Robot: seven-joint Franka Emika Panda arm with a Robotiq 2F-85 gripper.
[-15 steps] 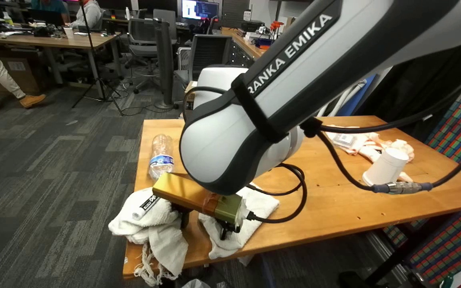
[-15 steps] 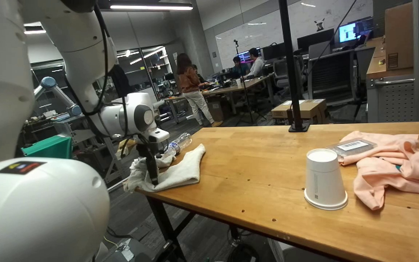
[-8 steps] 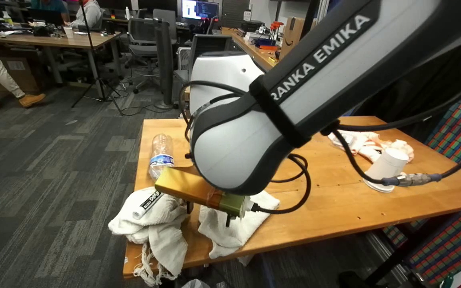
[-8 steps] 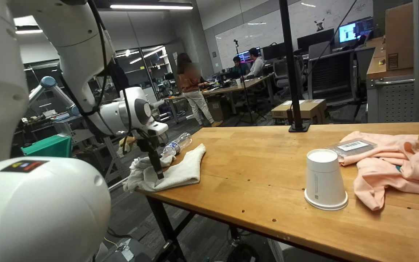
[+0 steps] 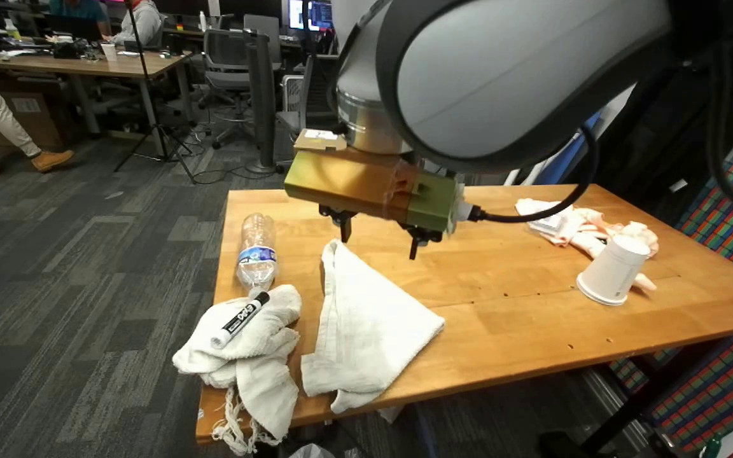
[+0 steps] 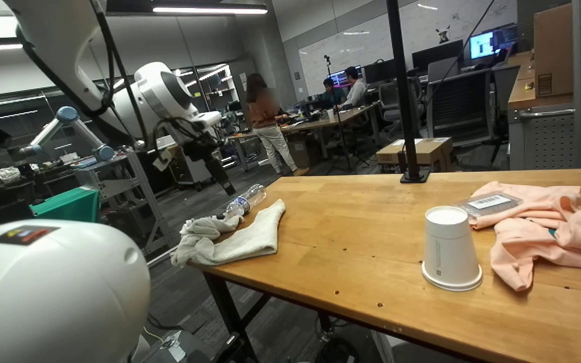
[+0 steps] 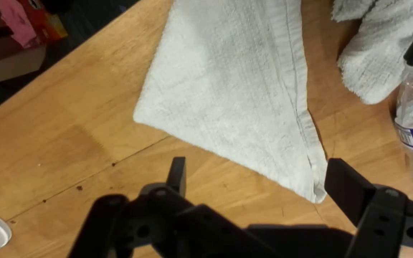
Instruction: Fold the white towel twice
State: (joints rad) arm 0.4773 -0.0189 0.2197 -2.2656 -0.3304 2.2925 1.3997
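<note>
The white towel (image 5: 373, 324) lies flat and folded at the near edge of the table, with a pointed corner toward the far side. It also shows in an exterior view (image 6: 255, 239) and in the wrist view (image 7: 224, 82), with a hemmed strip along one side. My gripper (image 5: 379, 248) hangs above the table by the towel's pointed corner. In the wrist view the gripper (image 7: 255, 166) has its black fingers wide apart with nothing held. The towel's corner shows below and between them, close to one finger. The gripper also shows in an exterior view (image 6: 229, 190).
A rumpled white fringed cloth (image 5: 258, 375) with a marker (image 5: 240, 320) on it lies beside the towel. A plastic bottle (image 5: 257, 248) lies behind it. An upside-down white cup (image 6: 451, 252) and pink cloth (image 6: 547, 227) are farther along the table (image 6: 361, 262).
My gripper has risen from low over the towel and moved toward its pointed corner. The towel now lies uncovered. The fringed cloth, bottle and cup have not moved.
</note>
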